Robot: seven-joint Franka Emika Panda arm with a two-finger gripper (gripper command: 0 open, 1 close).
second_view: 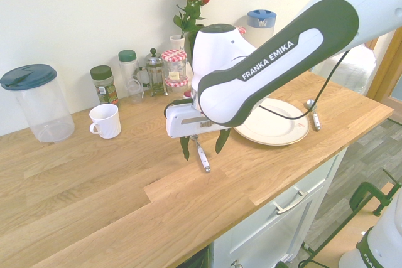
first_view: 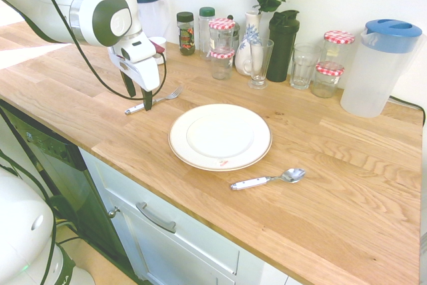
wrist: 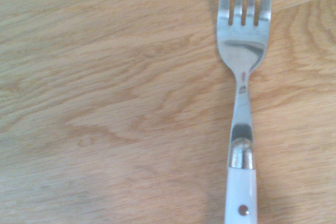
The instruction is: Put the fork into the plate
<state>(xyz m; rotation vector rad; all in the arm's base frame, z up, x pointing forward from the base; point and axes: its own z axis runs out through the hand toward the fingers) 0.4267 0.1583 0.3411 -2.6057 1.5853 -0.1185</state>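
The fork [first_view: 167, 95], with a white handle and silver tines, lies flat on the wooden counter left of the plate [first_view: 220, 136]. That plate is round and white with a thin brown rim line and a small red mark near its front edge. My gripper [first_view: 139, 96] hangs open right over the fork's handle, one finger on each side of it and not touching it. From the other side, the gripper [second_view: 203, 145] straddles the fork [second_view: 202, 157], with the plate [second_view: 276, 131] behind the arm. Up close, the fork [wrist: 242, 103] shows its tines and neck on the wood.
A white-handled spoon [first_view: 267, 179] lies in front of the plate. Jars, glasses, a black shaker, a vase with a rose [first_view: 253, 38] and a lidded pitcher [first_view: 377, 68] line the back wall. A white mug [second_view: 105, 120] stands near a second pitcher [second_view: 38, 101].
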